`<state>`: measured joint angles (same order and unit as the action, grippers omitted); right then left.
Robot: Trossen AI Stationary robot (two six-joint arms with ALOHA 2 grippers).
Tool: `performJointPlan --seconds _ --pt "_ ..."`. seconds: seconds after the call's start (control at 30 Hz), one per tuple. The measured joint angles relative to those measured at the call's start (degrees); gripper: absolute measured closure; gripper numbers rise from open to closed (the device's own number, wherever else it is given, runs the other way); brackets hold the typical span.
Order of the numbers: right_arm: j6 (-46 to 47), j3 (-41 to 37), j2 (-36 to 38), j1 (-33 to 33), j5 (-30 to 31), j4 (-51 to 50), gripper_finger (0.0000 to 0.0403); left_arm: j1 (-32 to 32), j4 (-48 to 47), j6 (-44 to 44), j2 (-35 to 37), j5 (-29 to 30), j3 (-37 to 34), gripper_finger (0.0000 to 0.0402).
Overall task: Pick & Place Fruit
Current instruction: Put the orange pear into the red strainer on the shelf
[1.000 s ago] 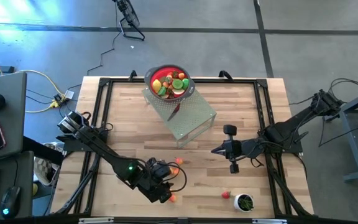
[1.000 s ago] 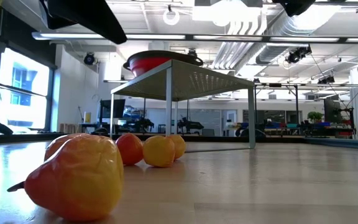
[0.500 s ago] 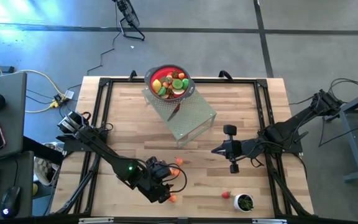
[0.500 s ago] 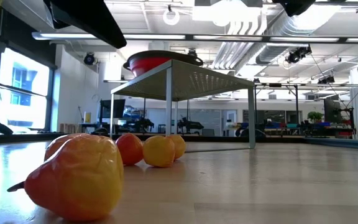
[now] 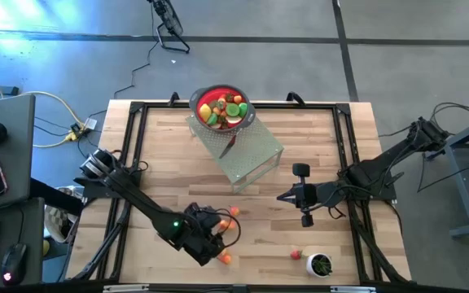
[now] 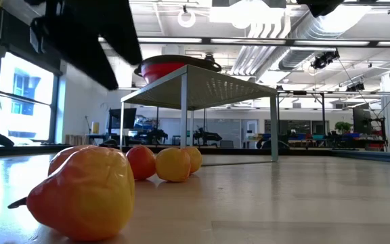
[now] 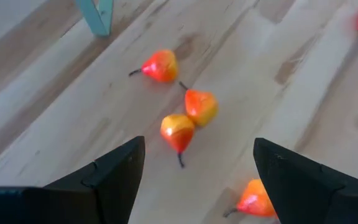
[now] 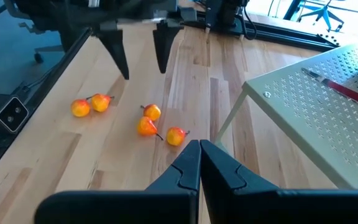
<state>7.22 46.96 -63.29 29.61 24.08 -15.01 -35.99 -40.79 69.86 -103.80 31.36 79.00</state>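
The left gripper hangs above the wooden table with its two dark fingers spread wide and nothing between them. Just below and ahead of its fingertips lie three small orange-red pear-shaped toy fruit pieces in a loose cluster, two of them touching, the third slightly apart; a fourth pear piece lies beside one finger. A small red fruit piece and a small white cup with green contents sit farther off near the table's front edge. The right gripper waits over the middle of the table, fingers pressed together and empty, beside a pale perforated metal stand. On that stand's far end sits a red bowl heaped with mixed fruit.
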Motion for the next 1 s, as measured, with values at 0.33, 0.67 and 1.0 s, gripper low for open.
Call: performJointPlan --seconds 0.33,0.67,1.0 --pt "0.00 0.00 0.00 0.00 0.01 -0.30 0.0401 0.00 2.84 0.56 -6.18 -0.86 -0.04 0.0107" --pt "0.00 0.00 0.00 0.01 0.02 -0.28 0.0401 0.02 3.83 3.43 -11.18 -0.33 0.04 0.0107" --pt "0.00 0.00 0.00 -0.46 0.00 -0.26 0.0401 0.62 4.56 4.40 -13.71 0.70 0.02 0.0107"
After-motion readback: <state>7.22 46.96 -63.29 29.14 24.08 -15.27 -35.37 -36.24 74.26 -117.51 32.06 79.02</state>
